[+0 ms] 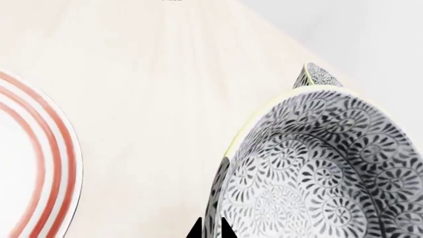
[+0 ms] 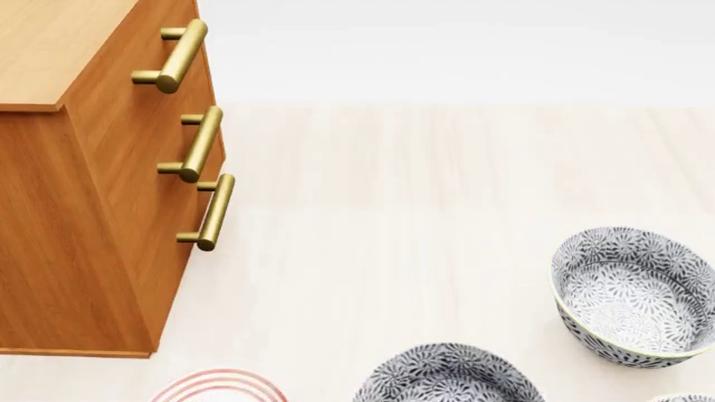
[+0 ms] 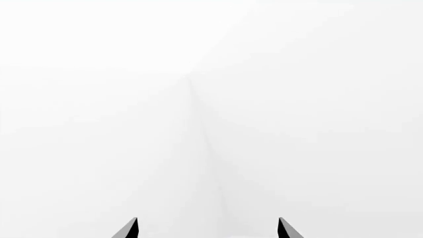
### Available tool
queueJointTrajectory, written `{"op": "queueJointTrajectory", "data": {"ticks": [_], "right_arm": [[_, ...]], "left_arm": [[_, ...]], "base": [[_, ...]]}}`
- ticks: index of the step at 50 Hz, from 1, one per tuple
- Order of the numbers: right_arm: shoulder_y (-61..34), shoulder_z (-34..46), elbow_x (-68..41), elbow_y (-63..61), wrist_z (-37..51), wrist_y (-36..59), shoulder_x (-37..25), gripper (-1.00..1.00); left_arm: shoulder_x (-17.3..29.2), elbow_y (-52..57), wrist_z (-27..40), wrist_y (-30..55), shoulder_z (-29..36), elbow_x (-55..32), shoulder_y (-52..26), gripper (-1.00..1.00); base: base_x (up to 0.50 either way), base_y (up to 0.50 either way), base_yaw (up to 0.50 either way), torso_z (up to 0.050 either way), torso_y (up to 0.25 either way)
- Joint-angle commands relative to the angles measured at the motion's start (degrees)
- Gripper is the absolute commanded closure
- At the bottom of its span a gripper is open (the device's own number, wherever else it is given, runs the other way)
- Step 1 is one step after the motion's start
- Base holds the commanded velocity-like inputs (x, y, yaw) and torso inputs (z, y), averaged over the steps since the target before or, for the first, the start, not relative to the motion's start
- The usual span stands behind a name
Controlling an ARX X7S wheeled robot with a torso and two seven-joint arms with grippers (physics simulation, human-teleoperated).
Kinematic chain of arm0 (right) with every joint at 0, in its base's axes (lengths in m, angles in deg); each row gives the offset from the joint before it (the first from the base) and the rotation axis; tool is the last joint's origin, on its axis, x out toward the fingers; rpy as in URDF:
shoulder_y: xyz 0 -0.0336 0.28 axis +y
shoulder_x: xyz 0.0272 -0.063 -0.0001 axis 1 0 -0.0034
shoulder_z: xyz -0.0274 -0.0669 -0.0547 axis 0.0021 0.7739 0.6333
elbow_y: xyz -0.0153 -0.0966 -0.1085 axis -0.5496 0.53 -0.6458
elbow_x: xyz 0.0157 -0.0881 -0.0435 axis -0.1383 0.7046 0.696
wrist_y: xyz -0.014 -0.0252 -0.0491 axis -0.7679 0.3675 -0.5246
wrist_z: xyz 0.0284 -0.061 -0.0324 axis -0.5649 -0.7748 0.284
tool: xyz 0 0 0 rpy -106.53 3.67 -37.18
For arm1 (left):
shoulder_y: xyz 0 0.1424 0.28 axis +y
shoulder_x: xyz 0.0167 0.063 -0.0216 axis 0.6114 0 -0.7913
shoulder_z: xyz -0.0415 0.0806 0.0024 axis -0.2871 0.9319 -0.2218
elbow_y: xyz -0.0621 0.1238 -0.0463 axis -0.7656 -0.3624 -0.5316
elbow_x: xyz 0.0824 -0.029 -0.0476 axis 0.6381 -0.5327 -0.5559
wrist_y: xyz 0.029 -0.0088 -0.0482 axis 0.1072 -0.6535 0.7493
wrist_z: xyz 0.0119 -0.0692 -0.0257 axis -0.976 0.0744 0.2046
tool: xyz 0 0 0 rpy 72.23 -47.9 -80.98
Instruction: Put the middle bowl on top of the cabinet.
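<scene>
My left gripper (image 1: 211, 230) is shut on the wall of the middle bowl (image 1: 330, 168), one fingertip inside the rim and one outside. That bowl is deep, with a dark grey-and-white floral pattern and a pale rim. In the head view it sits at the bottom edge (image 2: 447, 375); the gripper itself is out of frame there. The cabinet (image 2: 90, 209) stands at the left, orange-brown with three brass handles and a lighter top (image 2: 45, 42). My right gripper (image 3: 208, 229) is open, facing blank white with nothing between its fingers.
A second floral bowl (image 2: 635, 295) stands at the right, its edge also visible behind the held one (image 1: 320, 75). The rim of a third bowl (image 2: 687, 399) peeks in at the bottom right corner. A red-striped white plate (image 2: 218, 387) (image 1: 33, 163) lies between the cabinet and the held bowl. Pale wooden tabletop (image 2: 424, 184) stretches beyond.
</scene>
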Motion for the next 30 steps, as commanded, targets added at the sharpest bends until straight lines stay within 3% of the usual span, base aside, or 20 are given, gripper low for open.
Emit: {"op": "queueJointTrajectory", "data": {"ticks": [1, 30], "right_arm": [[0.6, -1.2, 2.0, 0.7, -1.5, -1.3, 1.4, -1.00], [0.6, 0.0, 3.1, 0.7, -1.1, -2.1, 1.4, -1.00]], "left_arm": [[0.1, 3.5, -2.8, -4.6, -1.8, 2.6, 1.7, 1.00], [2.9, 12.4, 1.7, -3.7, -1.0, 4.5, -0.2, 1.00]], "base": [[0.00, 0.00, 0.00, 0.032, 0.174], [0.00, 0.00, 0.00, 0.048, 0.156]]}}
